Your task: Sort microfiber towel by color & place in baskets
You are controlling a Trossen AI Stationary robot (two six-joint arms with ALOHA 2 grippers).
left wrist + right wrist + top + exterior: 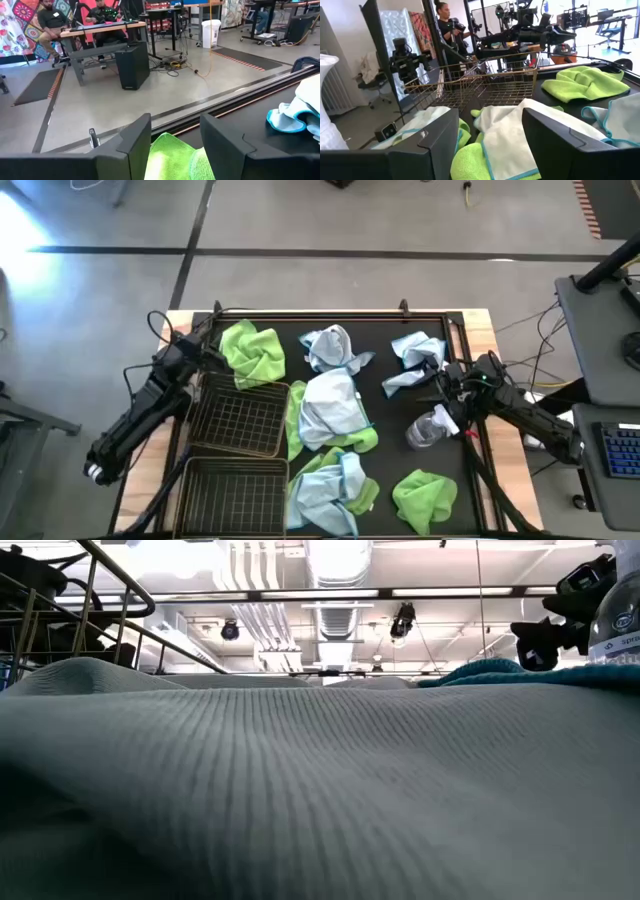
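Note:
Several microfiber towels lie on the black table top. A lime green one (251, 352) is at the far left, and two pale blue ones (330, 347) (417, 358) lie along the far side. A big pale one (328, 405) lies mid-table over green cloth. A blue-and-green heap (333, 485) and a green towel (425, 498) lie near the front. Two wire baskets (240, 415) (232, 495) stand at the left, one behind the other. My left gripper (210, 358) (175, 130) is open just beside the far-left green towel (172, 157). My right gripper (447, 385) (491, 117) is open at the right, facing the big pale towel (505, 137).
A clear spray bottle (428, 430) lies on the table just on the near side of my right gripper. In the low view a pale towel (320, 790) fills the foreground, with basket wire (90, 600) at the upper left. People sit at desks in the room beyond the table.

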